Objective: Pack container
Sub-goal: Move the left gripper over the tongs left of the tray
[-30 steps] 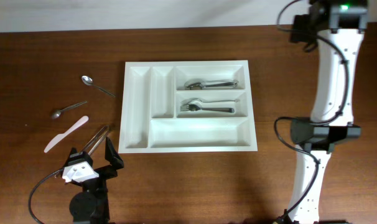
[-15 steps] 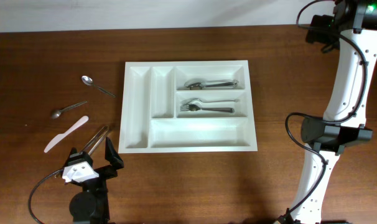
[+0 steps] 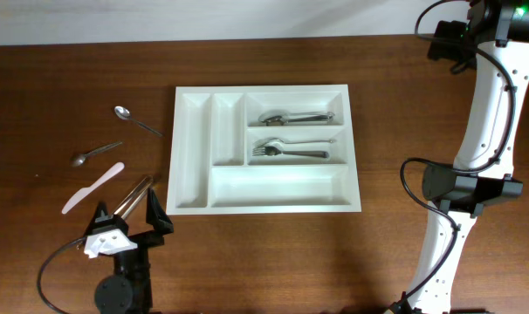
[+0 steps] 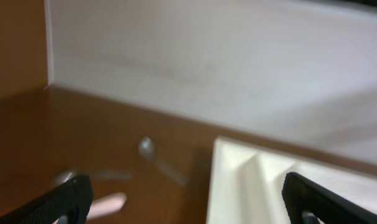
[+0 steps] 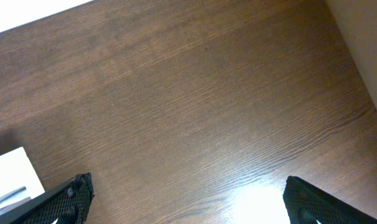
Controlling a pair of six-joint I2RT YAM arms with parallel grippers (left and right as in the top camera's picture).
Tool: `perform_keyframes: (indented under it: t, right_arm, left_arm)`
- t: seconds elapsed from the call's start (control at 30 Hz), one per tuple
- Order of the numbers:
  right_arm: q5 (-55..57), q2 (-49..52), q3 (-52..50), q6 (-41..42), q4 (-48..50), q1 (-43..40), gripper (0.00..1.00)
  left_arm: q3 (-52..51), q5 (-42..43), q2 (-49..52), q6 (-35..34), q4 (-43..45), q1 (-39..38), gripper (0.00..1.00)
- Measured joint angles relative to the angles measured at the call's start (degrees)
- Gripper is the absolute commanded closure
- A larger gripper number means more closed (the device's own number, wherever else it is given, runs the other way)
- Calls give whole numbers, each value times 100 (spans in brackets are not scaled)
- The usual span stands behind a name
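The white five-compartment container (image 3: 264,90) lies mid-table. Its top right compartment holds spoons (image 3: 295,117) and the one below holds forks (image 3: 289,152); the other compartments are empty. Left of it on the wood lie two spoons (image 3: 135,120) (image 3: 94,154), a white knife (image 3: 92,187) and a metal utensil (image 3: 133,195). My left gripper (image 3: 127,216) is open and empty, just in front of that utensil. Its blurred wrist view shows the container (image 4: 238,162), a spoon (image 4: 157,158) and the knife (image 4: 104,204). My right gripper (image 5: 188,199) is open and empty over bare wood at the far right.
The right arm (image 3: 483,113) stands tall along the table's right side. A corner of the container (image 5: 11,168) shows at the lower left of the right wrist view. A pale wall runs along the table's far edge (image 3: 247,22).
The right arm swung a little to the right a second ago and has held still since. The left gripper has risen slightly. No utensil has moved.
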Motion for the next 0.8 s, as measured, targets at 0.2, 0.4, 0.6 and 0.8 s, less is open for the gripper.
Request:
perform_keyframes:
  t: [0.2, 0.4, 0.6, 0.8]
  right_arm:
    - [0, 0, 0, -4, 0, 0, 1]
    - [-2, 0, 0, -4, 0, 0, 1]
    - [-20, -2, 0, -4, 0, 0, 1]
    - [-22, -2, 0, -4, 0, 0, 1]
  left_arm:
    - [577, 173, 111, 0, -1414, 4, 1]
    - [2081, -197, 852, 243, -2629, 4, 1]
    - [3945, -697, 2162, 483, -4024, 4, 1]
    - [5392, -420, 3467, 542, -5648, 11, 1]
